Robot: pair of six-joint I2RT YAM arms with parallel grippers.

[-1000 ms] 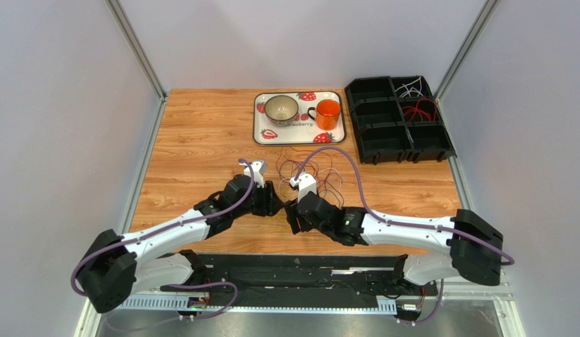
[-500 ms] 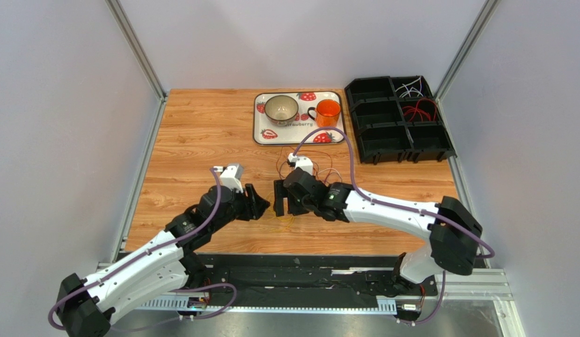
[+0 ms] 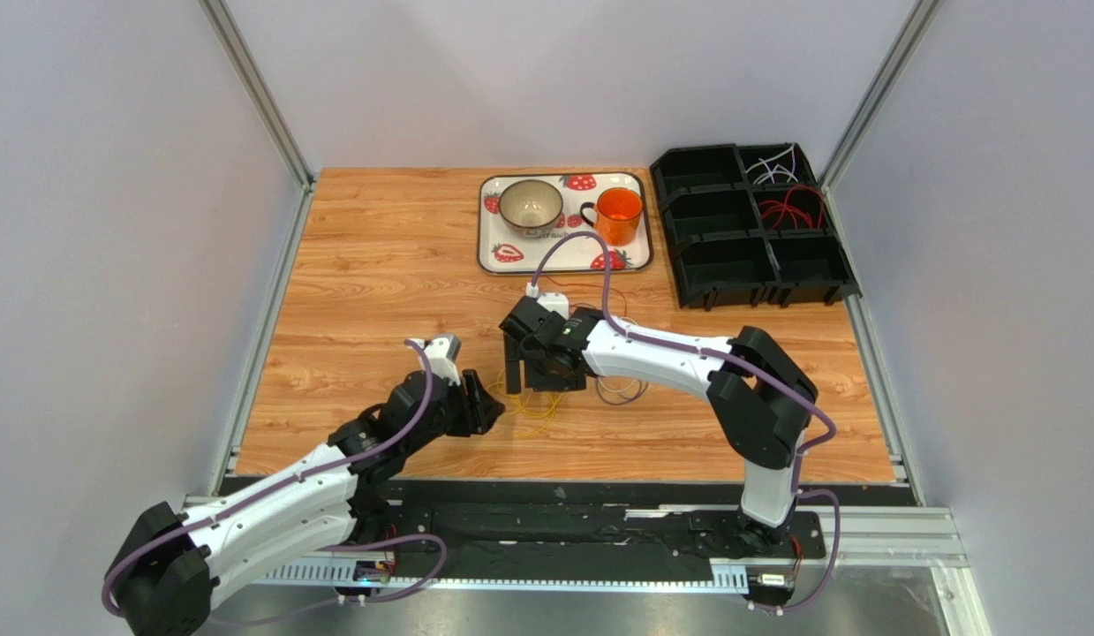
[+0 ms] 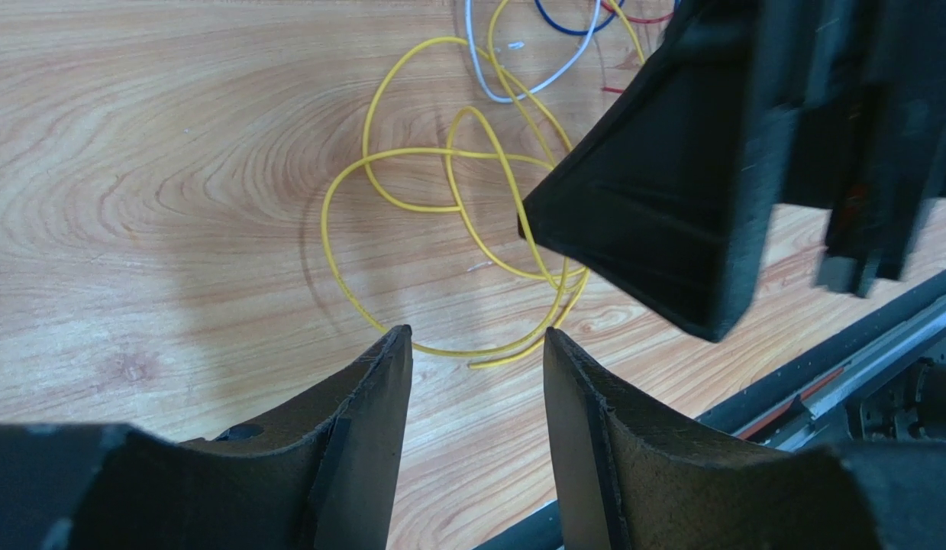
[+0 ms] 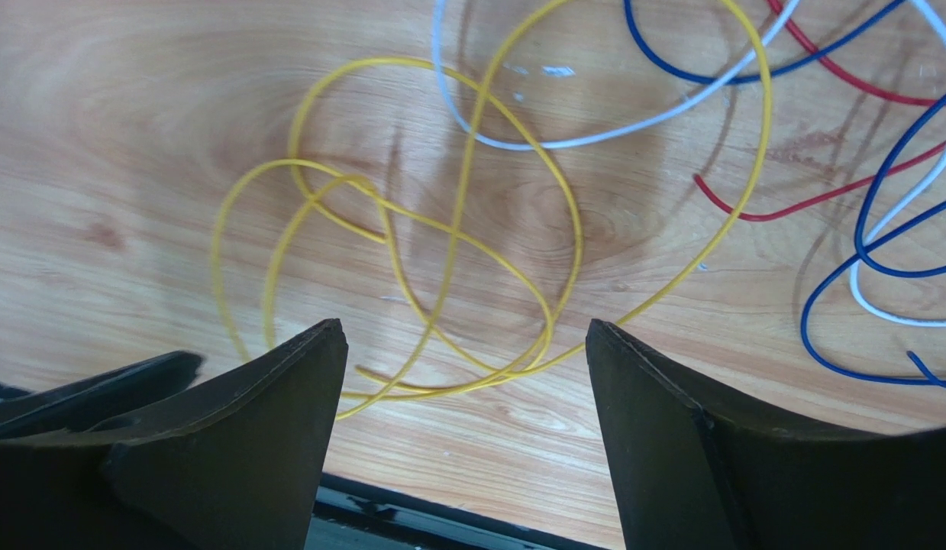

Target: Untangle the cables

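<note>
Wooden desk [image 3: 366,252] fills the middle of the top view, with a black divided bin [image 3: 705,212] at upper right and a strawberry tray [image 3: 565,245] at upper centre. Near the desk's centre, the left gripper [image 4: 475,344] and right gripper [image 5: 464,344] are both released, grasping nothing. A looped yellow cable [image 5: 450,235] lies on the wood below them, and the other cables [image 5: 867,269], blue, white and red, lie just to its right

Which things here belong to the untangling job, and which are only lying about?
Job: yellow cable, white cable, blue cable, red cable; probably also the black divided bin with sorted cables.

Lying about: strawberry tray, bowl, orange cup.
</note>
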